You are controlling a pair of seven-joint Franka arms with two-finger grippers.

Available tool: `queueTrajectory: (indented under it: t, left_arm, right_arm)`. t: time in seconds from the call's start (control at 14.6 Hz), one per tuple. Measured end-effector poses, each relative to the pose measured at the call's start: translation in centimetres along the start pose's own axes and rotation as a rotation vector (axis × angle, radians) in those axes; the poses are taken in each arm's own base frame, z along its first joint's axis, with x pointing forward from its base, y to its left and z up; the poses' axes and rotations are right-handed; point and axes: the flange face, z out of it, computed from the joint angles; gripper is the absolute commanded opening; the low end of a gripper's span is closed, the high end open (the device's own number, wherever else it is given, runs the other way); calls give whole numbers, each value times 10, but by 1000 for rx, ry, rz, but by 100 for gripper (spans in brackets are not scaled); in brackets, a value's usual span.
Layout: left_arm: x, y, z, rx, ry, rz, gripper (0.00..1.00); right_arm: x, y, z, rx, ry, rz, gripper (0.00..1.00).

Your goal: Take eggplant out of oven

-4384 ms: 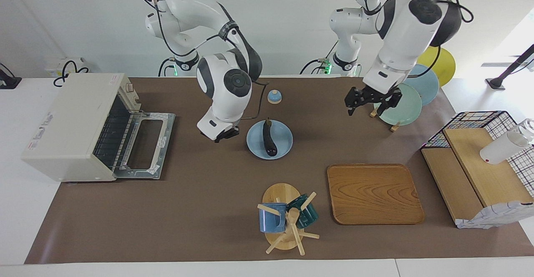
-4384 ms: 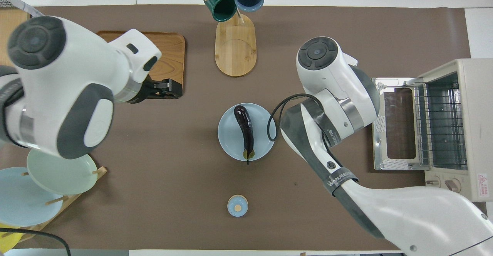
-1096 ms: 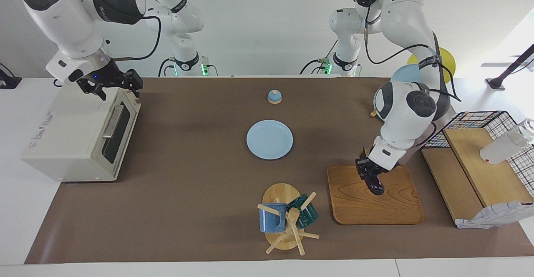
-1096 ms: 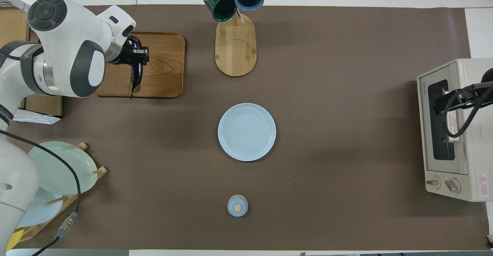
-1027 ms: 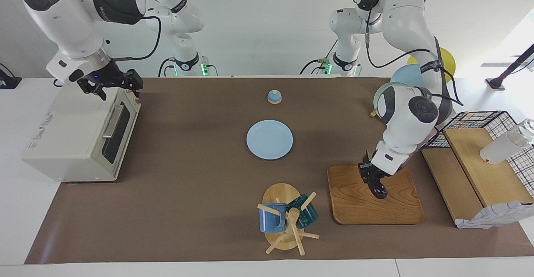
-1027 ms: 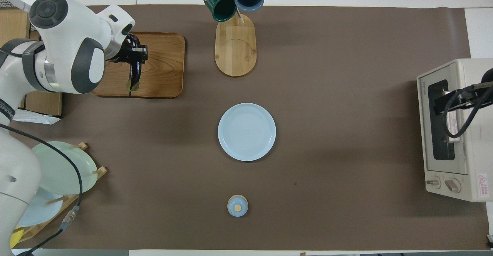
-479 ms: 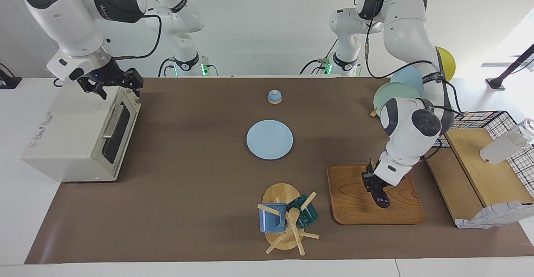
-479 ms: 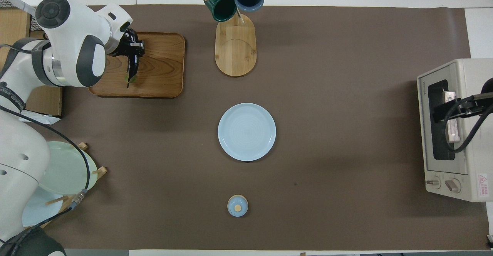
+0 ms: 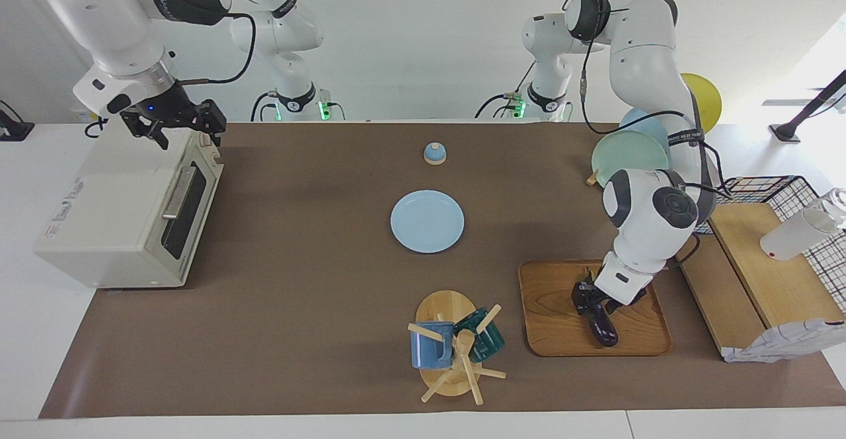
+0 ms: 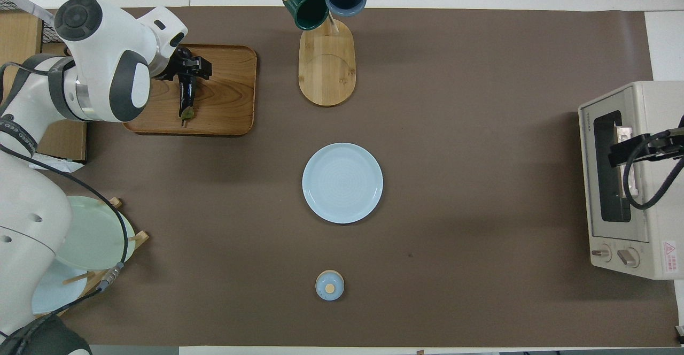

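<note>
Releasing eggplant (image 9: 603, 328) on tray (image 9: 555, 307): left end effector (image 9: 590, 297); right's (image 9: 173, 123) grip unreadable.

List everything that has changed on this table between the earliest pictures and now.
The long dark purple eggplant left the round pale blue plate and now lies on the rectangular wooden tray, with the left hand at it. The cream-white toaster oven, open before, is shut; the right hand went from beside the plate to over the oven. The plate, mug stand and small blue bell stayed put.
</note>
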Motion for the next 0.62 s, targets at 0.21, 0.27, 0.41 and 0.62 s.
queueTrajectory:
  t: [0.21, 0.27, 0.41, 0.62]
  left_arm:
    - [2, 1, -31, 3, 13, -5, 100]
    - [2, 1, -54, 7, 15, -14, 100]
    - [-6, 0, -108, 18, 7, -33, 100]
    - [-31, 0, -191, 38, -22, -42, 100]
  right_arm:
    - [0, 2, -1, 1, 4, 4, 100]
    - [0, 2, -1, 0, 5, 3, 100]
    - [1, -1, -2, -1, 8, -1, 100]
    - [1, -2, -3, -1, 11, -4, 100]
